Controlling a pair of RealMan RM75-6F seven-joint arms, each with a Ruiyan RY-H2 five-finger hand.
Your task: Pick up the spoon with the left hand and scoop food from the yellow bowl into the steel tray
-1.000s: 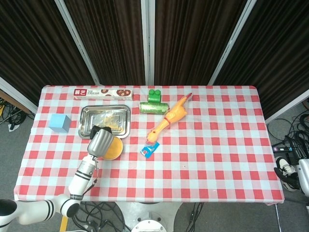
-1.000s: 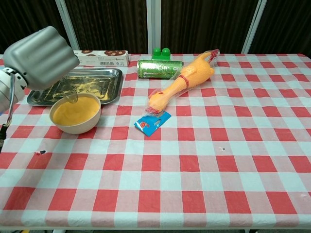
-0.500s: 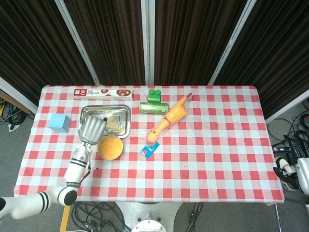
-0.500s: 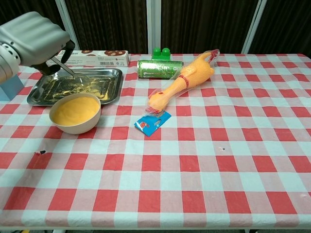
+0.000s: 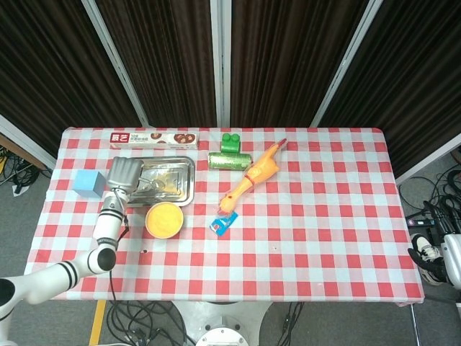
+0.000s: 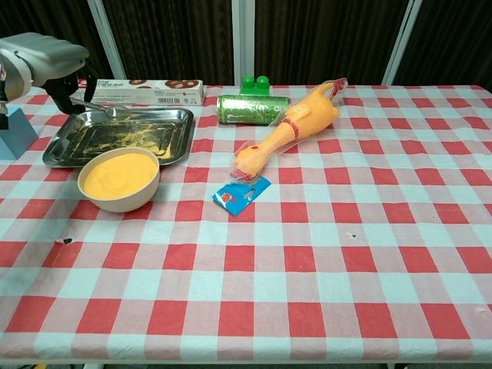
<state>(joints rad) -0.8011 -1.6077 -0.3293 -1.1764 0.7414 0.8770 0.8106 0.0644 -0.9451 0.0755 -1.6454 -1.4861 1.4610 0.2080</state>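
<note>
Spoon carried from bowl to tray

Left hand (image 6: 42, 58) grips the spoon (image 6: 108, 110), fingers closed around its handle, above the far left corner of the steel tray (image 5: 184, 189). A second ago this hand hung over the yellow bowl (image 6: 119, 179); it has since swung across to the tray, which already holds scattered yellow food. The bowl, just in front of the tray, remains nearly full. This scoop looks about delivered. Right hand is partly visible at the right edge of the head view.
</note>
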